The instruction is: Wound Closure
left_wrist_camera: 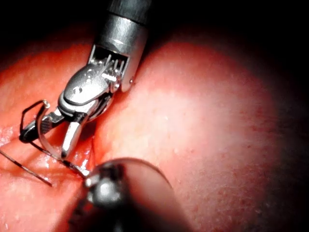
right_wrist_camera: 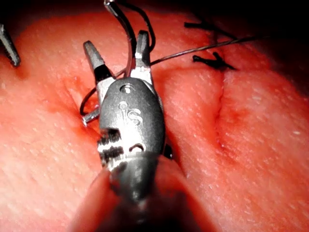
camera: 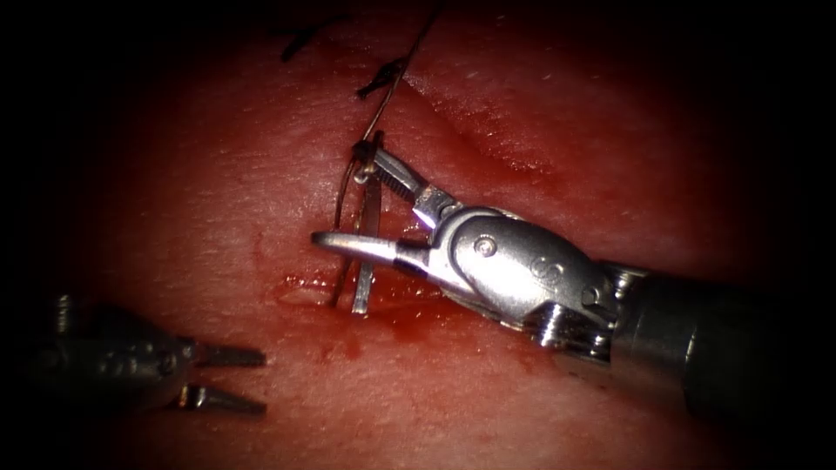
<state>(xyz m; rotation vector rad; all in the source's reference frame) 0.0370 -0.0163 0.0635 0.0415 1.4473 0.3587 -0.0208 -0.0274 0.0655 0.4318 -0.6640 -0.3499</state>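
The right tool (camera: 340, 196) reaches in from the right over the cut, jaws wide open and gripping nothing. The curved needle (camera: 367, 248) stands upright between those jaws, its lower end in the wet tissue (camera: 522, 113) at the cut. Dark thread (camera: 409, 61) runs from the needle's upper end toward the far edge, and a thin loop of it curves just left of the needle. The right wrist view has the needle (right_wrist_camera: 129, 41) between the open right tool (right_wrist_camera: 116, 41). The left tool (camera: 261, 381) rests left of the cut, open and empty.
Two tied stitches with short cut ends (camera: 379, 83) (camera: 300, 39) sit farther up the cut. Red fluid (camera: 409, 318) pools around the needle's lower end. In the left wrist view the right tool (left_wrist_camera: 46, 142) straddles the needle (left_wrist_camera: 41, 137).
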